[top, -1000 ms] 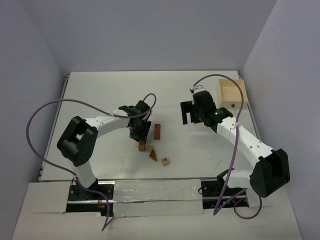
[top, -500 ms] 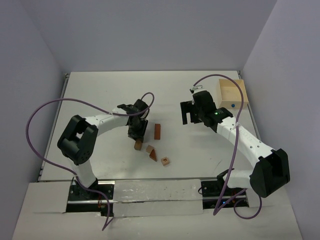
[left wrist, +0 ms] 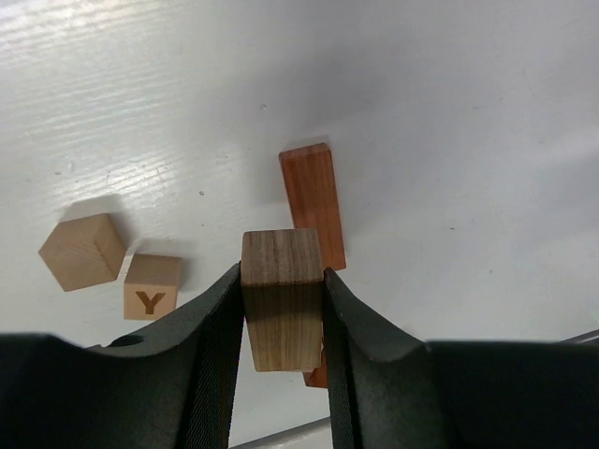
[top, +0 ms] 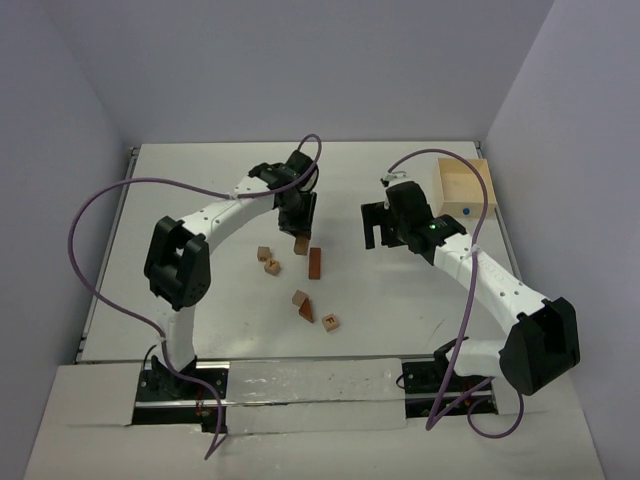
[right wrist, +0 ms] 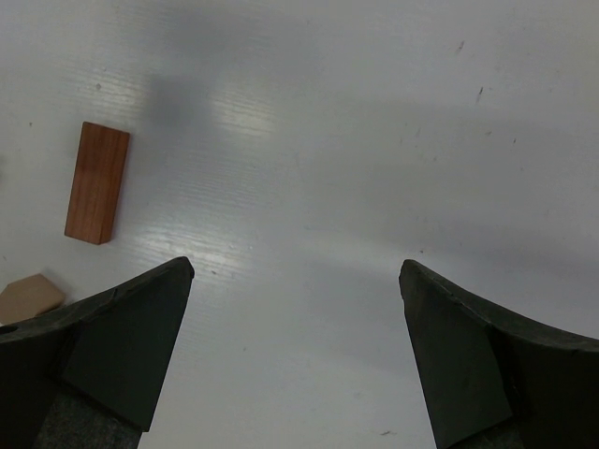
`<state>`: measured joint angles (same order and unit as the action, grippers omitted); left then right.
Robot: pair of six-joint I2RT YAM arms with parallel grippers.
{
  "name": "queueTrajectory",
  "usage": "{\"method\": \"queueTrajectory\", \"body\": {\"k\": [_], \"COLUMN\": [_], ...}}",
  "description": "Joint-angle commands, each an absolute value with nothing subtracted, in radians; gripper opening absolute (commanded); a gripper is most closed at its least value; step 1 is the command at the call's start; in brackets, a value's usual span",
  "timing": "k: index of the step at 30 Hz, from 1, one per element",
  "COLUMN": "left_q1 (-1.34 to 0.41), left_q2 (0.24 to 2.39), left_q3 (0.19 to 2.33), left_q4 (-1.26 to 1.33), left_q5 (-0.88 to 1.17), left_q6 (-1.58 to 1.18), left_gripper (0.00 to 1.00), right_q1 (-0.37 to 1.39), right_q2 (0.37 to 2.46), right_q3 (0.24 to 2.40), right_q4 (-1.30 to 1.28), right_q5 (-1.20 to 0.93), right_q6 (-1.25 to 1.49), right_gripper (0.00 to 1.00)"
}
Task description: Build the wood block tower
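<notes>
Near the Y-marked cube (left wrist: pixel 151 286), left fingers (left wrist: pixel 211 360) clamp a tan block (left wrist: pixel 282 299); right fingers (right wrist: pixel 122 346) gape, empty.

Seven wood blocks (top: pixel 272 267), one box (top: pixel 458 183), two claws: left claw (left wrist: pixel 283 271), right claw (right wrist: pixel 295 271).
By kind: four tan cubes (top: pixel 264 254), though the one beside the wedge (top: pixel 306 311) is too small overhead to be sure of its shape; one tan oblong (left wrist: pixel 281 309); one reddish-brown bar (top: pixel 314 263); one wedge.

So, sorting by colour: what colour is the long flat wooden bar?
Reddish-brown wooden bar, clearest in right wrist view.
</notes>
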<state>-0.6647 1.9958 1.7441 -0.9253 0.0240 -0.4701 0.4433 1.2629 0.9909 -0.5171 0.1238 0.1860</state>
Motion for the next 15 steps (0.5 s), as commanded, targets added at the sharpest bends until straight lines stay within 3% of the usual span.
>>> {"method": "queueTrajectory", "body": {"k": [1,15], "left_q1": [-0.668,-0.781], "left_q2": [2.055,2.089], "left_q3": [1.822,1.841], "left_q4": [-1.01,-1.009], "left_q5": [0.035,0.006], "left_q6": [-0.525,-0.579], "left_gripper": [0.0,0.0], "right_q1": [0.426,0.371], "right_q2": [1.255,1.264], "right_q3": [1.023,1.033], "right_q4": [-0.511,-0.511], "right_q5": [0.146,0.16], "right_q6": [0.196,0.223], "right_gripper": [1.0,1.0]}}
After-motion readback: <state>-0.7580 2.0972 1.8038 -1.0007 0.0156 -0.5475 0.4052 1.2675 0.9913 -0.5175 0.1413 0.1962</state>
